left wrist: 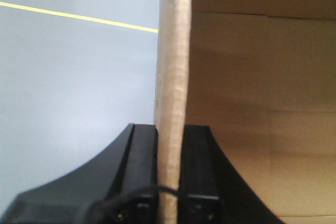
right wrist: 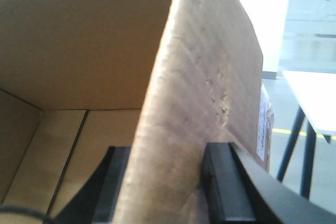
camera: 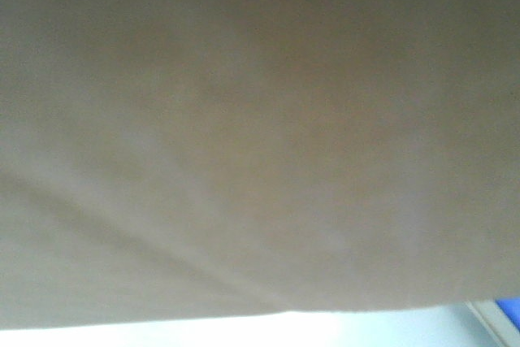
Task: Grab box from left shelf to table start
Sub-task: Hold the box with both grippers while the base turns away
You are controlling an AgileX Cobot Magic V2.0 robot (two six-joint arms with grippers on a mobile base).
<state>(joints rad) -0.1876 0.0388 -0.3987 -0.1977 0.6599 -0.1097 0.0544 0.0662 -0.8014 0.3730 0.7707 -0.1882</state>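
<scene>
Right gripper point(right wrist: 169, 182) clamping box point(right wrist: 79, 51) wall, black fingers point(right wrist: 223, 182) pressing either side of cardboard panel. Panel rising tilted, edge rough, small puncture marks showing on outer face. Open brown interior showing at left, seam running along bottom flaps. White label point(right wrist: 262, 124) peeking out on outer side. At right, white-topped bench point(right wrist: 315, 93) standing on dark legs, yellow line point(right wrist: 286, 130) crossing grey floor point(right wrist: 286, 106).
</scene>
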